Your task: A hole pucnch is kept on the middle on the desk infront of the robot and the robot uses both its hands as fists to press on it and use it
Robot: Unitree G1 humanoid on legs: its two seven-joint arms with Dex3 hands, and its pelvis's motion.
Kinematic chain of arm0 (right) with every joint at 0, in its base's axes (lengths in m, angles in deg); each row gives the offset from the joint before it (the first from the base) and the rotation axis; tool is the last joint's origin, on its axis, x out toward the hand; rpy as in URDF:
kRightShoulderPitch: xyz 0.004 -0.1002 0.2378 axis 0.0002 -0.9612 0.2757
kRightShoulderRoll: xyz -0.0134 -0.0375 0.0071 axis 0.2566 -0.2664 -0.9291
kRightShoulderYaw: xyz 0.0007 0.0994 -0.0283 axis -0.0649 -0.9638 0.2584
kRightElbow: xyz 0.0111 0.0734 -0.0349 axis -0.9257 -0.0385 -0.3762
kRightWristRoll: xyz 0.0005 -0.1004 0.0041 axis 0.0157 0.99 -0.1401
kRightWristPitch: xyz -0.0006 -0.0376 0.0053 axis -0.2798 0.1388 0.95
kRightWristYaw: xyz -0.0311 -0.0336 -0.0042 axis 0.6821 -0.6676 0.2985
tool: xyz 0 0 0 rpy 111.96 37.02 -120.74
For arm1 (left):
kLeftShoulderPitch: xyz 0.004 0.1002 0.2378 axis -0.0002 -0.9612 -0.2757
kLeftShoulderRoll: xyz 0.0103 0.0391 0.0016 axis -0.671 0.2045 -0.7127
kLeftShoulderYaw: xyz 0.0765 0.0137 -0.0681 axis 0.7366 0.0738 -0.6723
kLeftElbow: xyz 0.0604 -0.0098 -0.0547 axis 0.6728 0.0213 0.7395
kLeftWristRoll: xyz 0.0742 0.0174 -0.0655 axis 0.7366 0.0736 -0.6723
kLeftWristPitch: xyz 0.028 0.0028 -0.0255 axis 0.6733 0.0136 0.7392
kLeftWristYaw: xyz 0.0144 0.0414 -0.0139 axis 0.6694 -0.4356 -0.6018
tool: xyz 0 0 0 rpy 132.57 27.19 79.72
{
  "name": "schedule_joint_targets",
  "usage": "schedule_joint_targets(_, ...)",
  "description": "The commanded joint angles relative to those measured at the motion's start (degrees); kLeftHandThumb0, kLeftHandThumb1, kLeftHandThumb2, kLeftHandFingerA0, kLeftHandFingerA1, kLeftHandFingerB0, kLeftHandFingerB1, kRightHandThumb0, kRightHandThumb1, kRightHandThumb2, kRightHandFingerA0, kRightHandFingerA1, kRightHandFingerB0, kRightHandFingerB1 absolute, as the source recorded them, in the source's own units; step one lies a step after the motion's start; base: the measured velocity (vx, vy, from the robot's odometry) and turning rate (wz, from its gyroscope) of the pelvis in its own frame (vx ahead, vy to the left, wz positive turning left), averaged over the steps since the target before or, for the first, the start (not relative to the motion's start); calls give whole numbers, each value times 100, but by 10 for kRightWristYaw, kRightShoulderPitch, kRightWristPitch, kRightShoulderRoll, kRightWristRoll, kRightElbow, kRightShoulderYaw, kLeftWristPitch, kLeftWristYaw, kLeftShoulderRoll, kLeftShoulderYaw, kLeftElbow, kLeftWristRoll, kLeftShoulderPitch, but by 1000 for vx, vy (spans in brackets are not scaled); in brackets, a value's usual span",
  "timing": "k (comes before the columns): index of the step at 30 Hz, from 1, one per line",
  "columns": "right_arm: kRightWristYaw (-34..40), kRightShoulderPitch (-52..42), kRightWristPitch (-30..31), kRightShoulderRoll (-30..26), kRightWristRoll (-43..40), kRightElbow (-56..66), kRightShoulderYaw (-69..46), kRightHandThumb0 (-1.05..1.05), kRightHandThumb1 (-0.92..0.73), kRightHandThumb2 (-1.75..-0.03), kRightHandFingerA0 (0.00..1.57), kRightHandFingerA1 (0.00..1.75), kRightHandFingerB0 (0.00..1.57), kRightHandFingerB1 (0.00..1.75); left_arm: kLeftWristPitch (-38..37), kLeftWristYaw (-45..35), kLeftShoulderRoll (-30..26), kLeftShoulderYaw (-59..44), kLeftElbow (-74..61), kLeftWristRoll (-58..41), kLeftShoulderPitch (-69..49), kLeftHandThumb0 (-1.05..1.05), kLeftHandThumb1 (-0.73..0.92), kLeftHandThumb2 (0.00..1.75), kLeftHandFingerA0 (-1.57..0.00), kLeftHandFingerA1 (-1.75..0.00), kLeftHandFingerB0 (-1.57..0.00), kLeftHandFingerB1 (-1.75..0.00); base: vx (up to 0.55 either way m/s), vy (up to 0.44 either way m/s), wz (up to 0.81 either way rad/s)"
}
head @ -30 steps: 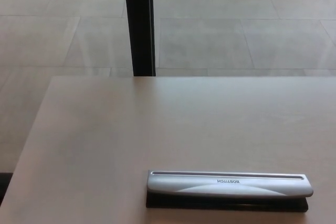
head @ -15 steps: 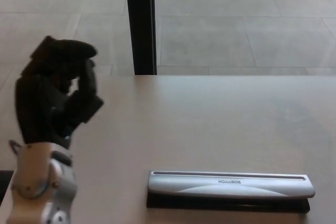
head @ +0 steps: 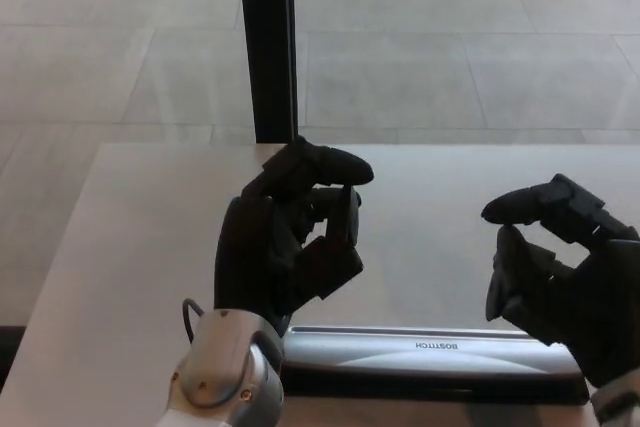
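Observation:
A long silver hole punch [head: 430,351] with a black base lies across the near middle of the pale desk [head: 130,247]. My left hand [head: 290,237] is raised over its left end, fingers curled into a loose fist and holding nothing. My right hand [head: 555,272] hangs over its right end, curled the same way and hiding that end. Neither hand visibly presses on the lever.
A black vertical post [head: 265,47] stands just behind the desk's far edge. Grey tiled floor [head: 450,67] lies beyond. The desk's left edge runs diagonally at the picture's left.
My left hand has moved right from the desk's left side to above the punch's left end. My right hand has come into view over the right end.

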Motion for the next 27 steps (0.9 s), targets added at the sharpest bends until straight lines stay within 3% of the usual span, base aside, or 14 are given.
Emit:
schedule_joint_targets(1,-8,-10,-24,-6,43,-27,10,-34,-67,-100,98,175,70,153,-12,43,67,14,24,9,-35,-28,81,89,-86,-175,-48,-169,0,0,0)
schedule_joint_targets(4,-8,-12,-41,1,51,-43,12,-35,-65,-102,100,175,64,162,-31,50,70,25,38,14,-45,-29,82,87,-86,-175,-49,-166,0,0,0)
schedule_joint_targets(14,2,0,-81,20,72,-104,10,-36,-61,-106,105,175,70,161,-87,102,101,50,113,30,-60,-32,82,83,-86,-175,-51,-170,0,0,0)
schedule_joint_targets(16,5,3,-97,27,77,-126,8,-36,-61,-104,106,175,72,158,-115,115,117,48,142,29,-61,-32,84,78,-84,-175,-49,-168,0,0,0)
schedule_joint_targets(19,33,2,-167,57,95,-197,1,-40,-60,-104,109,175,84,147,-201,196,182,60,225,55,-83,-35,85,80,-91,-175,-53,-156,0,0,0)
schedule_joint_targets(27,72,-2,-220,82,127,-255,-4,-45,-63,-98,108,175,77,157,-292,285,206,99,315,105,-95,-33,79,87,-93,-175,-58,-157,0,0,0)
